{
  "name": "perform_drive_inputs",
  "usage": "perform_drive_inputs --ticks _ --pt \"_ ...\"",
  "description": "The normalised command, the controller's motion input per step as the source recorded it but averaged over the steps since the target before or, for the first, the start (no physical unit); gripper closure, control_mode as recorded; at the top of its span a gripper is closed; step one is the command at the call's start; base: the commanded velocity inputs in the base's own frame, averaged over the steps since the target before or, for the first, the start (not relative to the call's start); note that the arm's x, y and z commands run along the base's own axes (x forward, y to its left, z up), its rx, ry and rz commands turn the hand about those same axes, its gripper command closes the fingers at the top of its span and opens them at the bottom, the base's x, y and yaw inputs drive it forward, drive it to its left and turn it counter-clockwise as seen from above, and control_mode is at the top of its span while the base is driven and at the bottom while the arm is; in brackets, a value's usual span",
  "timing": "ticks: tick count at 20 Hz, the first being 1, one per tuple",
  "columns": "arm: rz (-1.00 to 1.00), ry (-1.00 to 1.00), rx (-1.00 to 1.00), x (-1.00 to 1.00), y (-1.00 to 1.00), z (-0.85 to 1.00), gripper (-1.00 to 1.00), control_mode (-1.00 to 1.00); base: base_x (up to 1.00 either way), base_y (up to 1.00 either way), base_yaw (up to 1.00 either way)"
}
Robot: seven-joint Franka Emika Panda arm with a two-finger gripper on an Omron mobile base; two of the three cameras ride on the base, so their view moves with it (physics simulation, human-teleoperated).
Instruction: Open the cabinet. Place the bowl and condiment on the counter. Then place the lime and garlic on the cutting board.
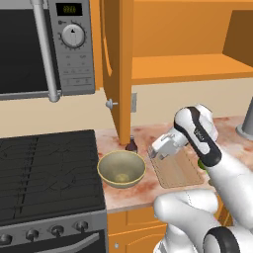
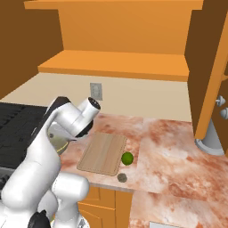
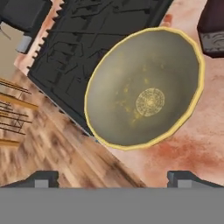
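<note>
The cabinet [image 1: 118, 69] stands with its door swung open and its shelf [image 2: 116, 62] bare. On the counter [image 2: 178, 151] the olive bowl [image 1: 121, 168] sits beside the stove, and the dark condiment bottle [image 1: 131, 145] stands right behind it. My gripper [image 1: 155, 152] hangs open and empty above the cutting board's left end, looking down at the bowl [image 3: 144, 87] and bottle [image 3: 212, 30]; its fingertips [image 3: 41, 178] stand wide apart. The cutting board [image 2: 103, 152] lies bare. The lime [image 2: 127, 158] rests at its right edge, and the garlic [image 2: 121, 178] lies on the counter off its front corner.
The black stove [image 1: 49, 168] lies left of the bowl, with a microwave [image 1: 44, 44] above it. A steel vessel [image 2: 209, 142] stands at the counter's far right under the other open door [image 2: 209, 80]. Garlic sits close to the counter's front edge.
</note>
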Motion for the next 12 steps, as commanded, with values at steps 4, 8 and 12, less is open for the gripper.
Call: perform_drive_inputs --ticks 4,8,12 --pt "0.00 -0.20 0.00 -0.38 -0.25 0.57 -1.00 -1.00 0.00 0.00 0.00" --pt "0.00 -0.15 0.00 -0.21 -0.31 0.50 -1.00 -1.00 0.00 0.00 0.00" --pt "-0.05 -0.04 0.00 -0.01 -0.44 0.46 -1.00 -1.00 0.00 0.00 0.00"
